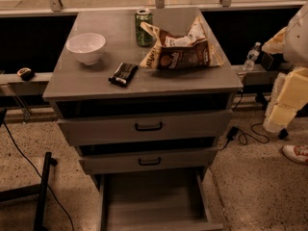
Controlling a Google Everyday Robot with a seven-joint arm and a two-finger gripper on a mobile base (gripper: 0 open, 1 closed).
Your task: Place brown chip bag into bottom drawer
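Observation:
The brown chip bag [182, 49] lies crumpled on the right half of the grey cabinet top [86, 83], next to a green can. The bottom drawer [153, 201] is pulled out below the two upper drawers, and its grey floor is bare. My arm [288, 88] enters at the right edge, beside the cabinet and off its top. My gripper [266, 60] appears as a pale part at the arm's end, to the right of the bag and apart from it.
A white bowl [86, 47], a small flat black packet [123, 74] and a green can [143, 27] stand on the cabinet top. The two upper drawers [147, 127] are slightly open. A water bottle [251, 57], cables [245, 136] and a shoe [296, 153] are at the right.

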